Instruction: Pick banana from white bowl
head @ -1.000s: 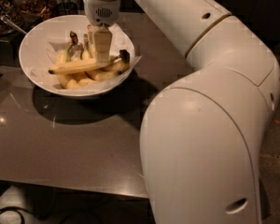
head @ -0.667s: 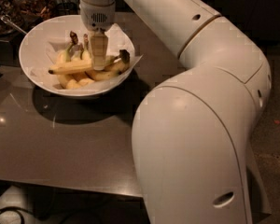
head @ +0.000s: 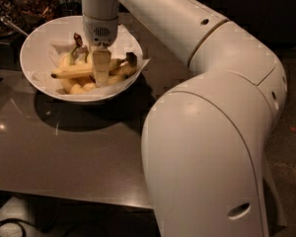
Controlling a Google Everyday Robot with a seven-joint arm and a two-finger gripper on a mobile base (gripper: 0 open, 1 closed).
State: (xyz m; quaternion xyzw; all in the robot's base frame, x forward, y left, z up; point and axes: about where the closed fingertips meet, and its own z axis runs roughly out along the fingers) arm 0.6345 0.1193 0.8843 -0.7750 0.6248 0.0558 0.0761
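Observation:
The white bowl (head: 32,46) stands at the back left of the dark table, lined with white paper. Several bananas lie in it. The longest, nearly straight pale-yellow banana (head: 71,73) lies across the bowl, with its small dark tip to the left and its dark knobby stem end (head: 131,58) to the right. Shorter bananas with upright brown-green stems (head: 78,39) lie behind and under it. My gripper (head: 101,70) hangs straight down from the wrist into the bowl, right at the middle of the long banana and covering part of it.
The dark glossy table (head: 64,152) reaches to the front edge. A dark dish with a metal spoon (head: 12,26) stands at the far left behind the bowl. My own bulky white arm (head: 212,132) fills the right half. Cables (head: 5,226) lie on the floor at the lower left.
My gripper has sunk lower into the bowl and shifted slightly left, down to the long banana. The arm's elbow has swung left. The bowl and bananas have not moved.

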